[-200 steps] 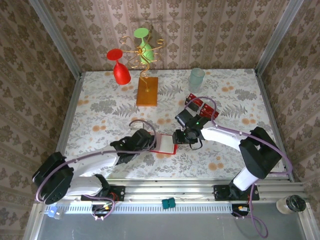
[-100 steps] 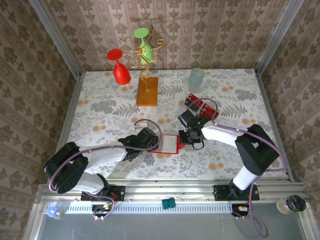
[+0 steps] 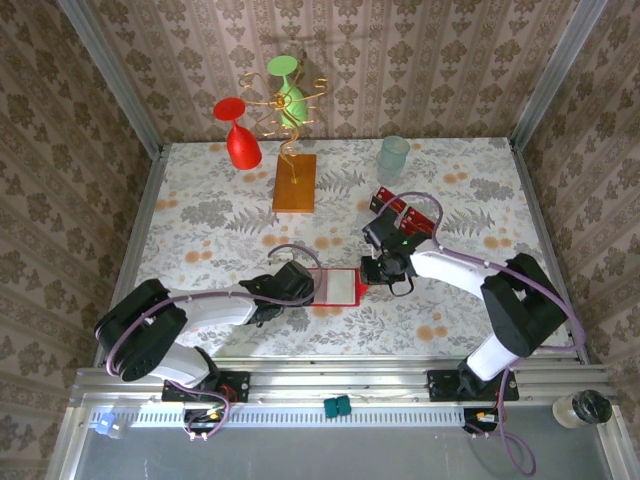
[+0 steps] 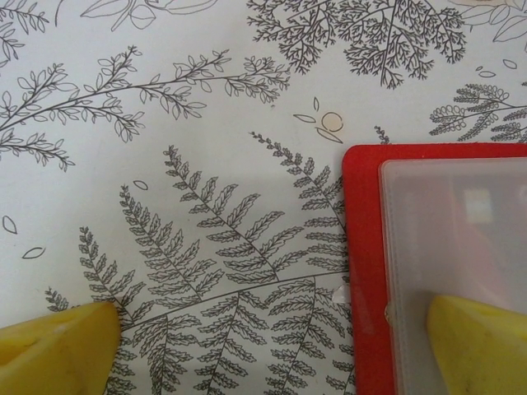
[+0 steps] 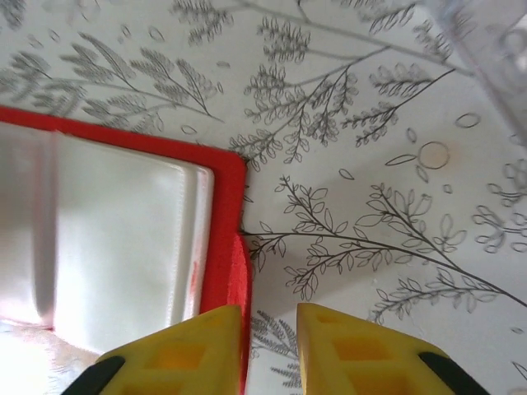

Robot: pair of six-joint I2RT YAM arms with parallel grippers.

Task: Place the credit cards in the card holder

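Note:
The card holder lies open on the table near the front, a red frame round pale pockets. My left gripper stands open across its left edge; one yellow finger rests over the pale pocket, the other on the cloth. At the holder's right edge is my right gripper, its jaws parted by a narrow gap. A red flap lies against the left finger, with bare cloth showing beside it. The credit cards sit in a red stack behind the right arm, partly covered by its cable.
A clear cup stands at the back right. An orange-brown block with gold wire holds a red glass and a green glass at the back. Walls close in the table's left, right and rear sides.
The card holder has been squared up and shifted slightly right. The right gripper has drawn back to the holder's right edge. The left arm's elbow has swung inward.

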